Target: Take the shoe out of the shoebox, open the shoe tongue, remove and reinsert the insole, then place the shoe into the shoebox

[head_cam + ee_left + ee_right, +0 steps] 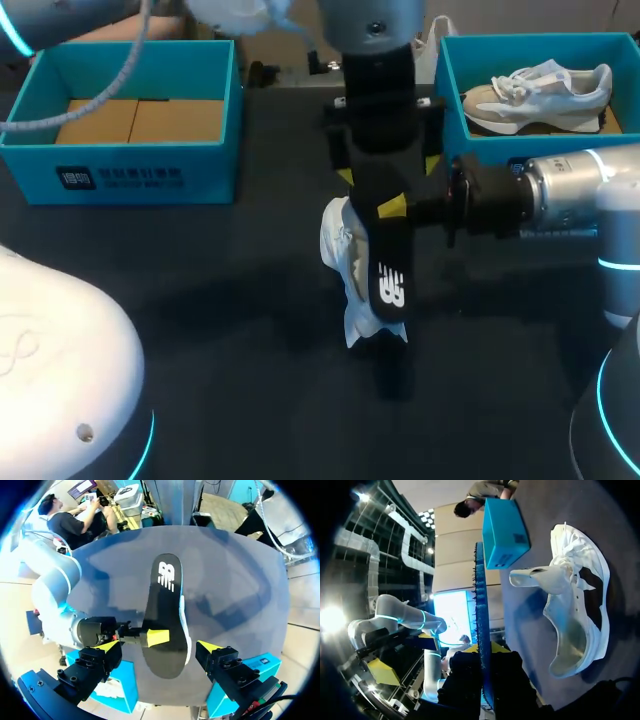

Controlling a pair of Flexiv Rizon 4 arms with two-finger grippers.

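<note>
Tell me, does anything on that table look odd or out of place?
The black insole is out of the white shoe, pinched on edge in the right gripper. The shoe stands upright on the table, tongue pulled wide open. It looks odd, but nothing seems damaged or spilled.

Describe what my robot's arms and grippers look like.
The left arm is rounded and white, and the right arm is a silver cylinder. Both have glowing cyan rings at the joints. A grey cable loops beside the left arm. The left gripper and right gripper are blocky and black, each with two fingers tipped bright yellow.
</note>
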